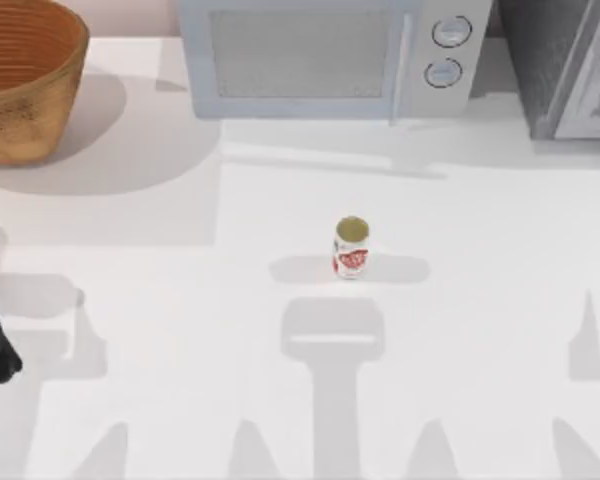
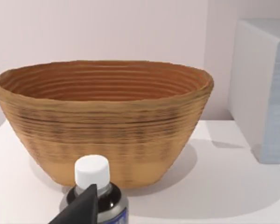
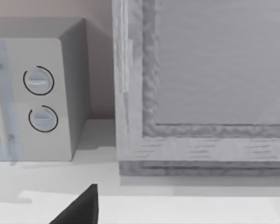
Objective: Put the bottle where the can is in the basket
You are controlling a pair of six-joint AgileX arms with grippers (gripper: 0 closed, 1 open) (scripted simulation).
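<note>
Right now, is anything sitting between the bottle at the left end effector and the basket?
Nothing visible does. In the left wrist view the bottle sits directly before the basket, bare table between. The can stands mid-table, outside the basket.

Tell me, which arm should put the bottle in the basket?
Probably the left. The bottle sits right at the left gripper, facing the wicker basket at the table's left. The right gripper faces the big grey box.

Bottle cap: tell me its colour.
White, on the bottle cap; the left wrist view shows it best, in front of the basket.
</note>
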